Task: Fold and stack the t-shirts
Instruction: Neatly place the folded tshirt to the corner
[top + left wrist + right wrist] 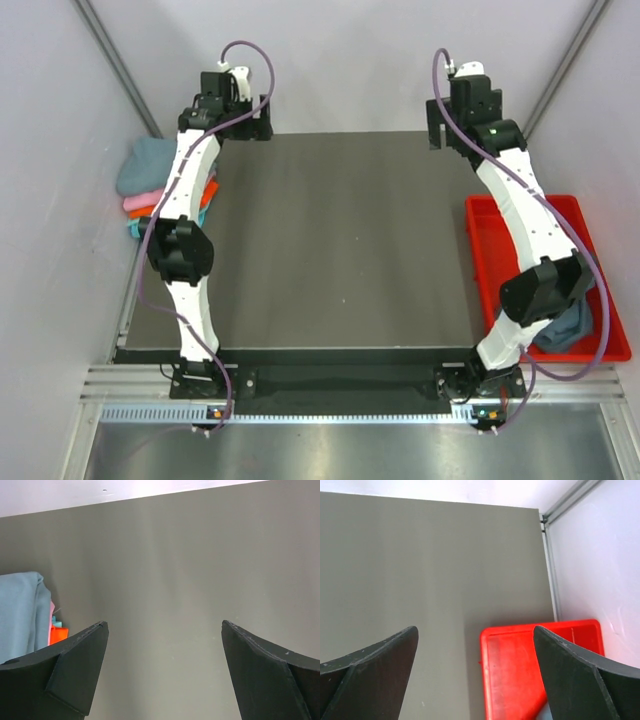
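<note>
We've got the left gripper and right gripper up at the far edge, both spread wide on nothing, probably leaving folding room. The t-shirts sit piled at the left edge of the table (one blue-grey one's in the red tray).

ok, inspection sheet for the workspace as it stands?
Surface: dark table mat, nothing on its middle.
Job's things: t-shirt pile at left edge, blue-grey on top, pink, orange and teal beneath; crumpled blue-grey shirt in the tray's near end, partly hidden by the right arm.
Clutter: red tray at right edge.
Grippers: left gripper open, empty; right gripper open, empty.
Cables: purple cables looped along both arms.
Surroundings: white walls, metal frame rails.
</note>
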